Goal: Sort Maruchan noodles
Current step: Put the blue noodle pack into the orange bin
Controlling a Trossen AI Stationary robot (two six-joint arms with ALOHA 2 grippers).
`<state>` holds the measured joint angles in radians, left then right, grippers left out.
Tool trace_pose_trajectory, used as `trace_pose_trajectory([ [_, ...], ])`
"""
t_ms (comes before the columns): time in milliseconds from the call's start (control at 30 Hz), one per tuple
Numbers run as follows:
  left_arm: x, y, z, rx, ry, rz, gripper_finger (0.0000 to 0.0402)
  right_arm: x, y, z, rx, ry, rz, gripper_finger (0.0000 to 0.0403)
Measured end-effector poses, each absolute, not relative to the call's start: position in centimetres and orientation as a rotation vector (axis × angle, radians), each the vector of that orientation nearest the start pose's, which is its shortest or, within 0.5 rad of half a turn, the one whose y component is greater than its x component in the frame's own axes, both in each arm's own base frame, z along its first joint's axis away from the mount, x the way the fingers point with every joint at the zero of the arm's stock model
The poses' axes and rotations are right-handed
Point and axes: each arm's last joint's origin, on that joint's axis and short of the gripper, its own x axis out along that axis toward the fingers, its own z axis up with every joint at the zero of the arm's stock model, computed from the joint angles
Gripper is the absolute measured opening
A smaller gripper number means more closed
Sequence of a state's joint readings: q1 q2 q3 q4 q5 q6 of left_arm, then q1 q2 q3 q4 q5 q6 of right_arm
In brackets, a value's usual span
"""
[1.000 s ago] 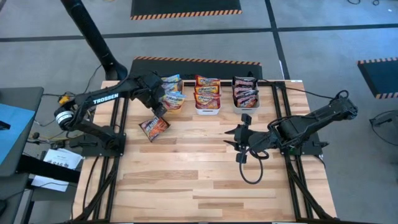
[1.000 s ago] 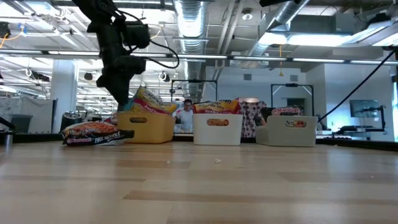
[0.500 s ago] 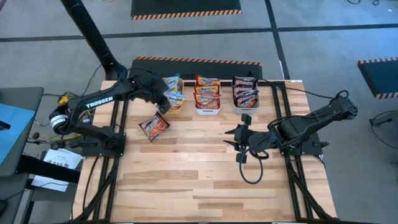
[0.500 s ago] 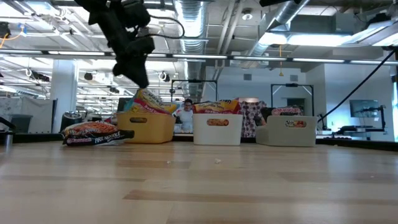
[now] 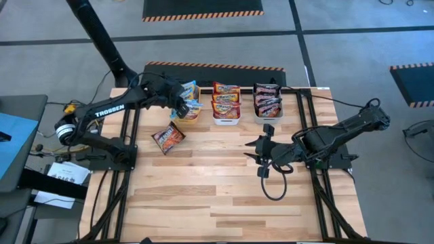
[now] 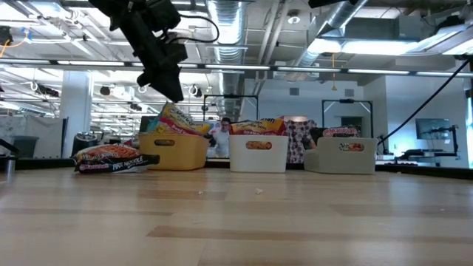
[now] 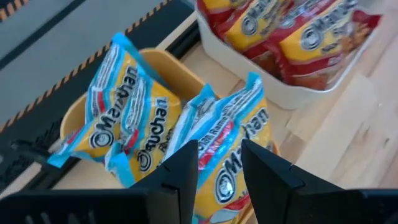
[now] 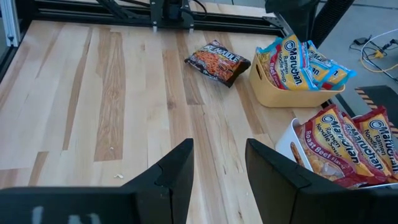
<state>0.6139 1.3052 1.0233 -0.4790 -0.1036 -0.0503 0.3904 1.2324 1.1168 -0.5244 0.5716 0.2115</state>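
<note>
The left gripper [image 5: 182, 107] hangs above the orange bin [image 5: 188, 116] at upper centre-left of the high view, its arm stretched across from the left edge, fingers [image 7: 181, 171] parted and holding nothing. Yellow-and-blue packets [image 7: 143, 118] fill that bin. Just right stand the white bin [image 5: 226, 119] with red-orange packets [image 5: 227, 100] and the grey bin [image 5: 268, 114] with dark packets [image 5: 268, 99]. One dark packet [image 5: 167, 138] lies loose on the table [image 5: 224, 203] below the orange bin. The right gripper [image 5: 265, 148] rests at centre, arm folded low, fingers apart and empty.
</note>
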Motion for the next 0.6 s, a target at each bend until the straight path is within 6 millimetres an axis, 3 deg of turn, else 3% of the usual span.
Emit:
trace_pose_trajectory([
  [167, 22.3, 16.8, 27.0, -0.283, 0.774, 0.733, 0.011, 24.3, 8.3, 32.9, -0.091, 0.544, -0.233, 0.0168],
  [400, 22.3, 16.7, 25.2, -0.356, 0.91, 0.72, 0.011, 24.3, 8.4, 32.9, -0.091, 0.548, -0.225, 0.0168],
  [600, 21.9, 16.3, 24.8, -0.361, 0.983, 0.748, 0.011, 24.3, 8.4, 32.8, -0.09, 0.558, -0.21, 0.0168],
])
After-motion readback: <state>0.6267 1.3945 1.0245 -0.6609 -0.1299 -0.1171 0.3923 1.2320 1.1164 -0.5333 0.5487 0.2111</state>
